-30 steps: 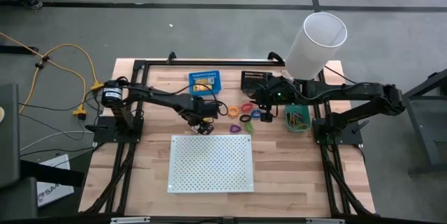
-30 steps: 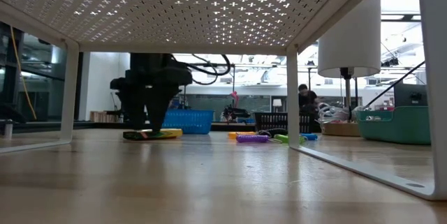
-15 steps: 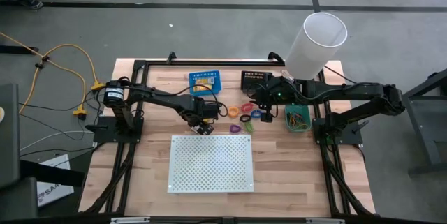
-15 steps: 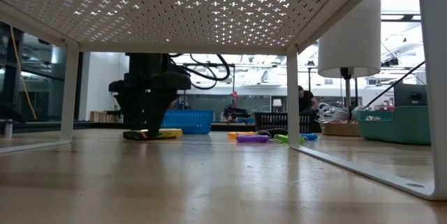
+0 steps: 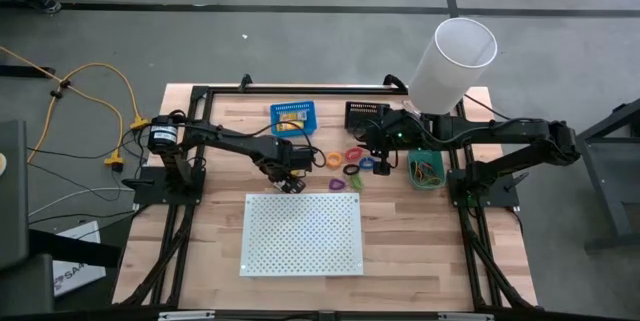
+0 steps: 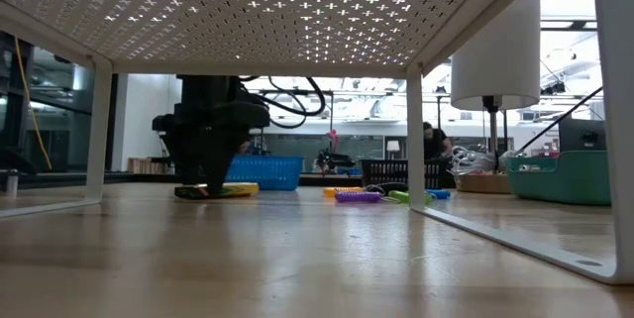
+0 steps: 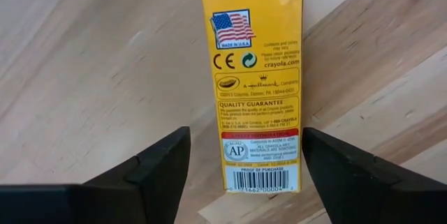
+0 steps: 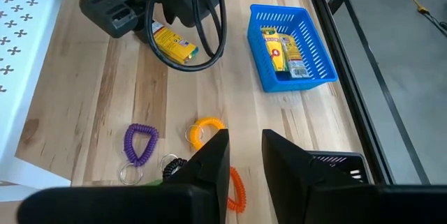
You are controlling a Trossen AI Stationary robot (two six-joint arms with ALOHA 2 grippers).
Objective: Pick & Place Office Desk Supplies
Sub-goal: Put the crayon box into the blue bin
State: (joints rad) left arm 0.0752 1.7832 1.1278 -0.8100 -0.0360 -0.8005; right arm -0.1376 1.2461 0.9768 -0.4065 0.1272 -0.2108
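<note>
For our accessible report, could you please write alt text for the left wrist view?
A yellow crayon packet lies flat on the wooden table, its printed back face up. The left pincer hovers over it, open, one dark finger on either side of the packet's barcode end, neither touching it.

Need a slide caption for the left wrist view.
Left tool open, fingers either side of a yellow crayon box lying on the wooden table.
</note>
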